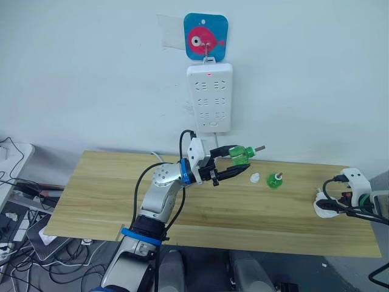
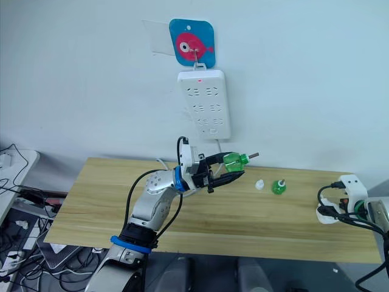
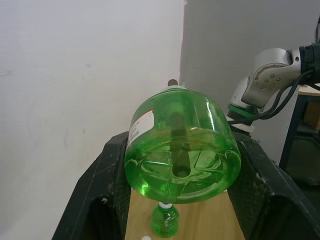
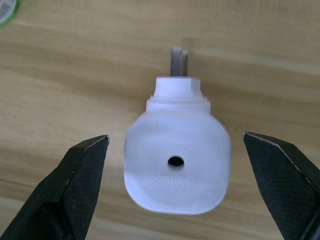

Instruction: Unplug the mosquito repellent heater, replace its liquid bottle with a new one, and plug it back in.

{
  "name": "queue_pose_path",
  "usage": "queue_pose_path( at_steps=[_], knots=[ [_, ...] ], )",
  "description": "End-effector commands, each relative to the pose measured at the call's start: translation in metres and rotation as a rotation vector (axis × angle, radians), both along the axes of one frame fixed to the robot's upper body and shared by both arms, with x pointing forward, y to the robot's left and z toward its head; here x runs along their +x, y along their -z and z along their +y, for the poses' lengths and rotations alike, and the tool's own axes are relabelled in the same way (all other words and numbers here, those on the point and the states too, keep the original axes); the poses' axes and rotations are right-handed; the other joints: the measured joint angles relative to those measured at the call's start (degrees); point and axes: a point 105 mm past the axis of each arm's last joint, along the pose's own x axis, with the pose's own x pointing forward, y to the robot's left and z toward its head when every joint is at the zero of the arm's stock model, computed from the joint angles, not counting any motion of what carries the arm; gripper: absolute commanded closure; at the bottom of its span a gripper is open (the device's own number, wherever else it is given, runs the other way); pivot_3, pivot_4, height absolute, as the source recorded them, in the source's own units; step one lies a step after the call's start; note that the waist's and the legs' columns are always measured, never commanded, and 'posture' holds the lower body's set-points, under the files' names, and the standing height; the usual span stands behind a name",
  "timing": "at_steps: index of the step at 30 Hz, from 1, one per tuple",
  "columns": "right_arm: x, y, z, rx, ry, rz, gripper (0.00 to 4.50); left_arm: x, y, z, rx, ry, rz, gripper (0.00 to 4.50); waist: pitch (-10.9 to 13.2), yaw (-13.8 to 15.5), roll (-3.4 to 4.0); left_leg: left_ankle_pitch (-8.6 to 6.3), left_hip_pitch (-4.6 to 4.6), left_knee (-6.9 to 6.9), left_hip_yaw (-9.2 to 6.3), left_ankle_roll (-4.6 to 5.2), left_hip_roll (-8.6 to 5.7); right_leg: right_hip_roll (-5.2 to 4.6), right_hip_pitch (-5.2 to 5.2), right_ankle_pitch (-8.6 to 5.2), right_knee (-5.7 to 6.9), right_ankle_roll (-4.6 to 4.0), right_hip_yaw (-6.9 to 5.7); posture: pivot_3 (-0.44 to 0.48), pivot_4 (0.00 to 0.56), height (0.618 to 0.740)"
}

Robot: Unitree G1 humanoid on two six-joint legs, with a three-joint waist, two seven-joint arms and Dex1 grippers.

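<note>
A: Heater first — where is the mosquito repellent heater (image 4: 177, 165)?

B: It lies on the wooden table (image 1: 109, 188), straight in front of the right gripper (image 4: 175, 150) and between its two black fingers (image 4: 82, 170), which are spread wide to either side without touching it. The white body shows a small round hole, and a metal prong sticks out at its far end. In the head views that gripper sits at the table's right end, over the white heater.

A: Start from the biggest thing, then.

B: The table runs across the scene. On the wall behind it, above the left gripper (image 1: 234, 164), hangs a long white power strip (image 1: 209, 97) with a small red light lit near its top. It hangs from a blue square hook plate (image 1: 205, 36) bearing a pink fish.

A: And the left gripper?

B: It is raised above the table and pinches a green liquid bottle (image 1: 241, 154) lying on its side, its wick pointing away from the arm. The bottle carries a white label with red on it; the print is too small to read.

A: Anything smaller?

B: Just beyond that gripper's tips, on the table, stand a second small green bottle (image 1: 275, 180) and, beside it, a small white cap (image 1: 254, 177).
</note>
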Motion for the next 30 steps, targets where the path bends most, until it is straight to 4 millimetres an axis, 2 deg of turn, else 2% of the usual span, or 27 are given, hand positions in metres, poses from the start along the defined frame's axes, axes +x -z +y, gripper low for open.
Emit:
queue_pose_path(
  at_steps=[1,8,18,21,23,24,28,30],
  knots=[
    [-0.002,0.001,-0.006,-0.002,0.022,0.013,0.03,-0.004,-0.01,-0.002,-0.016,0.013,-0.042,2.27,0.0,0.0,-0.01,0.0,0.0,0.0,0.0,0.0,-0.01,-0.02,0.0,0.0,0.0,0.0,-0.01,0.04,0.265,0.74],
    [-0.005,0.006,-0.007,-0.005,0.016,0.041,0.03,-0.004,-0.01,-0.002,-0.012,0.013,-0.039,2.27,0.2,0.0,0.0,0.0,0.0,0.0,0.02,0.0,-0.07,-0.08,0.0,0.0,0.01,0.01,0.01,0.042,0.272,0.74],
    [0.002,0.011,-0.007,0.017,0.016,0.048,0.03,0.0,-0.009,-0.002,0.002,0.015,-0.044,2.27,1.0,-0.1,-0.07,0.0,-0.01,0.0,0.01,0.0,-0.07,-0.08,0.0,0.0,0.0,0.01,-0.01,0.038,0.279,0.74],
    [0.003,0.011,-0.007,0.022,0.009,0.05,0.57,0.002,-0.01,-0.001,0.003,0.013,-0.046,2.27,1.3,-0.1,-0.03,0.0,-0.02,0.0,0.03,-0.01,-0.09,-0.12,0.0,0.0,0.0,0.02,0.0,0.038,0.279,0.74],
    [0.003,0.011,-0.006,0.03,0.007,0.051,1.33,0.002,-0.009,-0.001,0.005,0.012,-0.044,2.27,1.4,-0.2,-0.11,0.0,-0.03,-0.01,0.03,-0.01,-0.1,-0.14,0.0,-0.01,-0.02,0.03,-0.01,0.041,0.278,0.74],
    [0.003,0.01,-0.007,0.032,0.006,0.05,1.52,0.002,-0.009,-0.001,0.005,0.013,-0.043,2.27,1.4,-0.2,-0.19,0.0,-0.01,0.0,0.03,-0.01,-0.08,-0.14,0.02,-0.01,-0.02,0.04,-0.01,0.041,0.278,0.74],
    [0.003,0.0,-0.011,0.033,0.005,0.035,1.53,-0.001,-0.007,-0.002,0.007,0.023,-0.038,2.27,1.5,-0.1,-0.05,0.0,-0.02,0.0,-0.01,-0.02,-0.1,-0.16,0.01,-0.01,0.0,0.04,-0.05,0.037,0.275,0.74],
    [0.001,-0.011,-0.013,0.056,0.009,0.018,1.53,-0.002,-0.007,-0.002,0.006,0.031,-0.034,2.27,1.5,0.0,-0.04,0.0,-0.03,0.0,0.0,-0.02,-0.12,-0.18,0.01,-0.01,-0.01,0.05,-0.05,0.037,0.271,0.74]
  ],
)
